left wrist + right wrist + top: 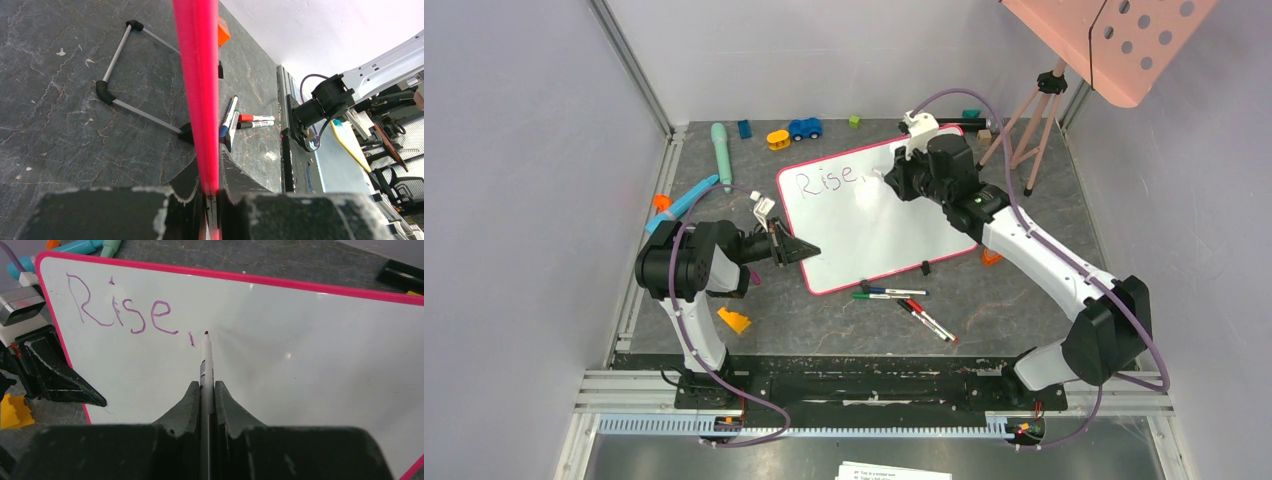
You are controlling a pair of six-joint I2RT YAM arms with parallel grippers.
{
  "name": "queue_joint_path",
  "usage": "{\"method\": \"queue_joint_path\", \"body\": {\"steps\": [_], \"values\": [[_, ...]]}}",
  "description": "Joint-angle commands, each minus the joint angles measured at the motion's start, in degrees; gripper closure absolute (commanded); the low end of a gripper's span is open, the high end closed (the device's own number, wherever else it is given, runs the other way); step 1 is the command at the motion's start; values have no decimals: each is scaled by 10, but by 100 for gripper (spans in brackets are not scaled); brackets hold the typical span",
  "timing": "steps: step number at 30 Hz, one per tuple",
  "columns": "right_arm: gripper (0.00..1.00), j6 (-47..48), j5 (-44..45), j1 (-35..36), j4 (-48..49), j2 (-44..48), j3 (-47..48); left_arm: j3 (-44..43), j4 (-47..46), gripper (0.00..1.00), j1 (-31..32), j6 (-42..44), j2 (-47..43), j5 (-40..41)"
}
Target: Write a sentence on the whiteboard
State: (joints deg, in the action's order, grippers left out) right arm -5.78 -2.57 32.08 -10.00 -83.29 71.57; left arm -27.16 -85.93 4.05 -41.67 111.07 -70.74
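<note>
Marbled tabletop (1014,300), grey walls (524,150); left jaws tight on whiteboard (864,235), right jaws on marker (206,360)

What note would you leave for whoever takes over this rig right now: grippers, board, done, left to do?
Left gripper: shut on the rim of the board, steadying it.
Right gripper: shut on a marker, tip over the board, just right of the writing.
Done: "Rise" and a short stroke after it.
Left: the rest of the sentence; keep both grips.
</note>
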Motion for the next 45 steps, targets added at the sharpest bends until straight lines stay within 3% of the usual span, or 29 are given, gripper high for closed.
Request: {"method": "queue_joint_path", "body": {"steps": [1,11,34,45], "values": [[100,-6,-4,-18,16,5,36,5,-33,94,14,43,8,-45],[100,-1,-20,-30,-4,-35,80,5,-33,94,14,44,7,-44],[100,-3,-37,-30,-5,-50,46,6,-33,94,14,46,5,-45],[100,11,7,-30,-37,-60,68,7,-33,94,14,46,4,-46]]}}
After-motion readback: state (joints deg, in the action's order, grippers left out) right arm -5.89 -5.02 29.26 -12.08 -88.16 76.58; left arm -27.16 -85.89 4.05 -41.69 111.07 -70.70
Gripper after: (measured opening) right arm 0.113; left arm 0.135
